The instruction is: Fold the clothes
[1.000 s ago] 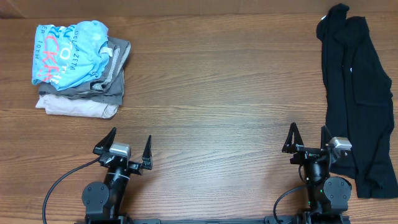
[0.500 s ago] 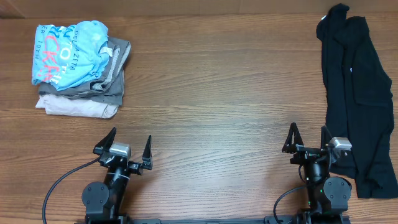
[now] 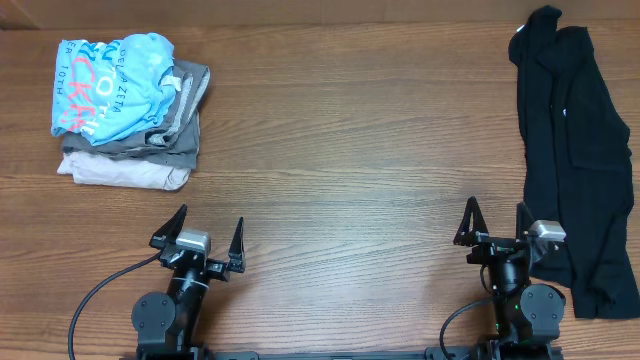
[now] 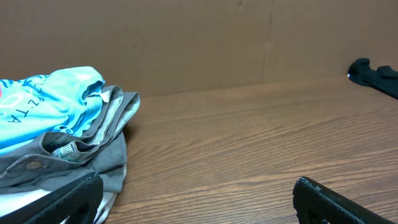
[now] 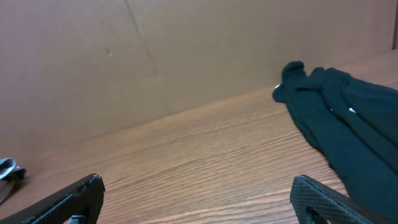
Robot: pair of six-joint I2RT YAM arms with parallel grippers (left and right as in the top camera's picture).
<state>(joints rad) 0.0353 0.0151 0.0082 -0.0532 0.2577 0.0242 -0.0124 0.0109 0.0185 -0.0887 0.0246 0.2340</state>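
The clothes [image 3: 572,150] are black garments heaped in a long strip down the table's right side, with a small white tag showing. In the right wrist view the clothes [image 5: 348,124] lie ahead to the right. My right gripper [image 3: 494,222] rests open at the front right, its right finger next to the heap's lower part, holding nothing. At the front left my left gripper [image 3: 207,232] is open and empty, far from the black garments. The left wrist view catches only a dark tip of the clothes [image 4: 376,74] at far right.
A stack of folded garments [image 3: 130,110] sits at the back left: a light-blue shirt with red and white lettering on top, grey and beige below. The same stack [image 4: 62,137] lies just ahead-left of the left fingers. A brown wall backs the wooden table [image 3: 350,150].
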